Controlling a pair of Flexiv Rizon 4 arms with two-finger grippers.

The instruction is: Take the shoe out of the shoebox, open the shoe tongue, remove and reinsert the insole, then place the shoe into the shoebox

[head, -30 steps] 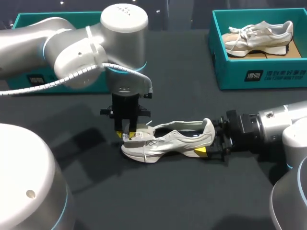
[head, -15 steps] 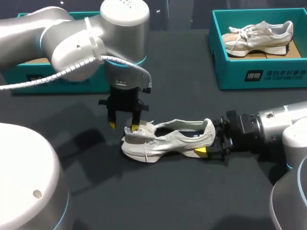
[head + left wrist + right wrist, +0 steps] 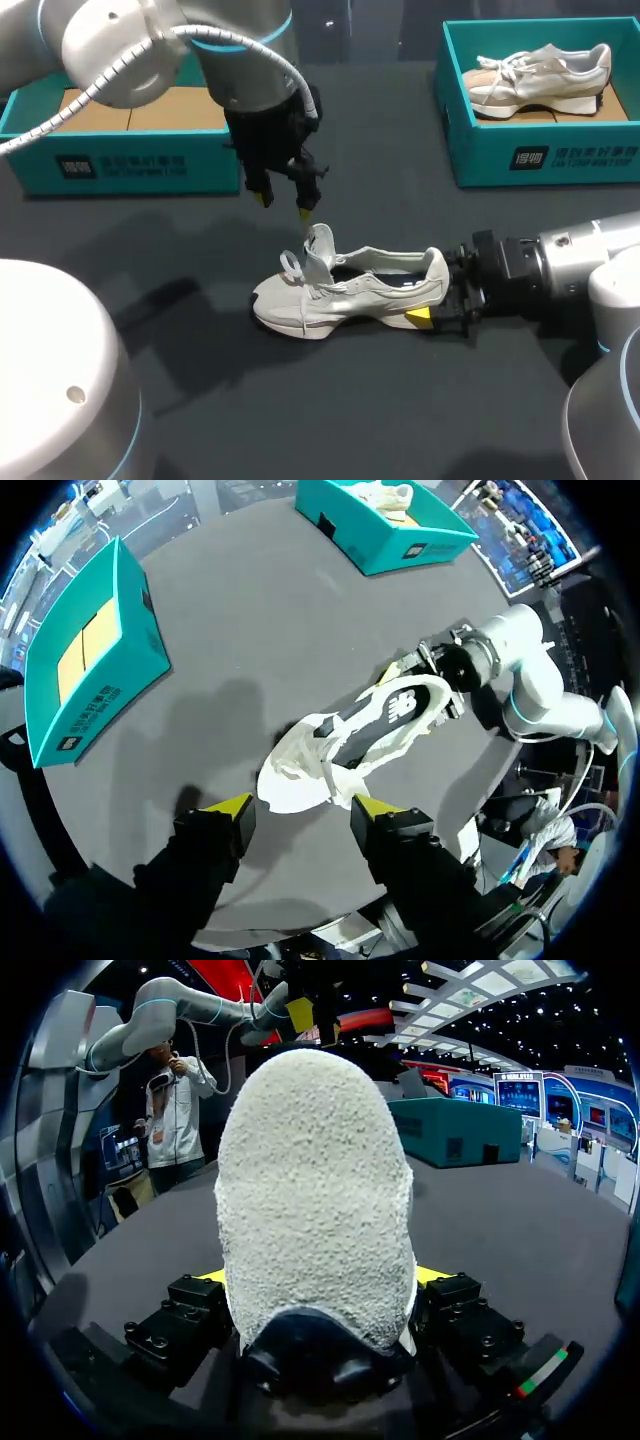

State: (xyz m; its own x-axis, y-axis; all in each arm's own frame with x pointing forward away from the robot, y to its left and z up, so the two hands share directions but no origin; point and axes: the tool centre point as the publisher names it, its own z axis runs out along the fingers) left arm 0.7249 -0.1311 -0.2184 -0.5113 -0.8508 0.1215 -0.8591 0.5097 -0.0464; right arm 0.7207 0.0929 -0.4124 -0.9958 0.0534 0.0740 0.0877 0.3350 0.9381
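A pale grey sneaker (image 3: 360,292) lies on its sole on the dark table, toe toward my left side, its tongue (image 3: 320,245) standing up with loose laces. My right gripper (image 3: 440,297) is at the heel, shut on it from both sides; in the right wrist view the rough heel (image 3: 315,1190) fills the space between the fingers (image 3: 200,1305). My left gripper (image 3: 284,205) hangs open and empty above and behind the toe. In the left wrist view the gripper (image 3: 303,807) has the shoe (image 3: 350,735) below and ahead of it.
A teal shoebox (image 3: 130,165) with a bare cardboard floor stands at the back left. A second teal shoebox (image 3: 540,160) at the back right holds another sneaker (image 3: 540,75). Both boxes also show in the left wrist view (image 3: 90,660) (image 3: 385,530).
My left gripper let go of the tongue, opened and rose up and back from the toe. The tongue now stands upright. The right arm and the shoe's heel stayed put.
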